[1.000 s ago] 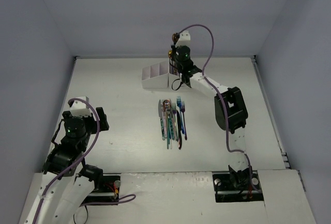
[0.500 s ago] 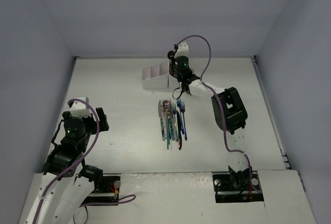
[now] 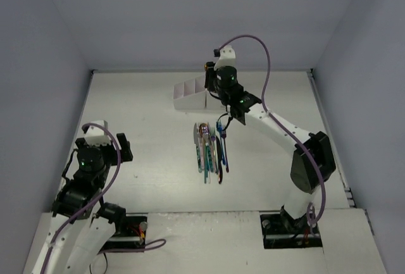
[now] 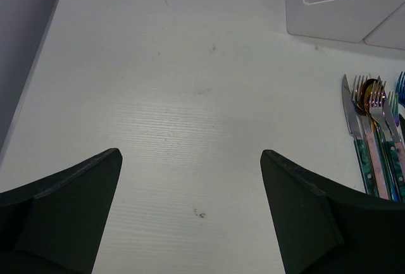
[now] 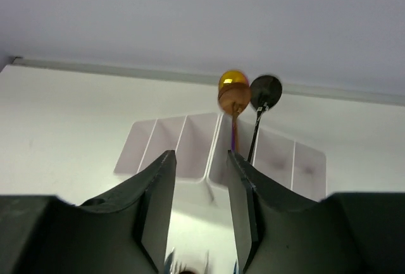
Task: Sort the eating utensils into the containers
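While everything is lying so tight, a double catch is looming

Because the eating utensils (image 3: 210, 150) are lying packed side by side just beneath the right claw (image 3: 223, 124), a grab is probably risking two pieces at once, or sending a slim handle skating across the table (image 3: 139, 116). That claw is hanging released, its fingers parted only narrowly with nothing between them. Ahead of it the white organiser box (image 5: 278, 154) is standing with a gold spoon (image 5: 233, 93) and a black spoon (image 5: 266, 90) poking above its rim; a passing arm could be clipping them or shoving the box. The left claw (image 4: 190, 154) is gaping wide and empty, the pile lying ahead to its right. The table is showing white and faintly scuffed; pale grey walls (image 3: 190, 21) are closing it in on three sides.
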Motion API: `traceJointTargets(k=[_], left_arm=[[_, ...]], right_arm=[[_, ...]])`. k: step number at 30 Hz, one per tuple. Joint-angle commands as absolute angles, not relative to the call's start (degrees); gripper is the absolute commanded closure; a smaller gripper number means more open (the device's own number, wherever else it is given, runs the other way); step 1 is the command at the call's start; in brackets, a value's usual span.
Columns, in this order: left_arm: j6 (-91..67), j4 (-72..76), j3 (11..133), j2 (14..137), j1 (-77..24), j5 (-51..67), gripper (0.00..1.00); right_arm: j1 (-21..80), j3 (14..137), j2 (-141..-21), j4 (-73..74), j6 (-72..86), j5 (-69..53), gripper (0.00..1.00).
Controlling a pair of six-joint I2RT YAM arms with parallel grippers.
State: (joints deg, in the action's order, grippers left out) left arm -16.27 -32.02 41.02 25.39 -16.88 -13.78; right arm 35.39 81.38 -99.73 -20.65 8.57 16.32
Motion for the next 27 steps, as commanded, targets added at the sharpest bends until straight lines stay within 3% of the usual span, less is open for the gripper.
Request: traceJointTargets(k=[1, 8, 19, 27], left_arm=[[-15.5, -27.9, 41.3, 26.5, -17.1, -13.7, 0.10], [-15.4, -28.0, 41.2, 27.3, -17.1, -13.4, 0.10], [-15.4, -28.2, 41.2, 28.5, -17.1, -13.3, 0.10], [-15.4, -28.2, 41.2, 28.5, -17.1, -13.3, 0.10]], right_arm=[[37.9, 73.1, -92.7, -5.5, 15.2, 18.4, 0.63], [41.4, 62.6, -90.1, -2.1, 20.0, 10.9, 0.60], [46.2, 59.9, -96.9, -2.0, 23.5, 13.8, 0.50], [46.2, 58.9, -101.5, -2.0, 25.6, 18.9, 0.49]])
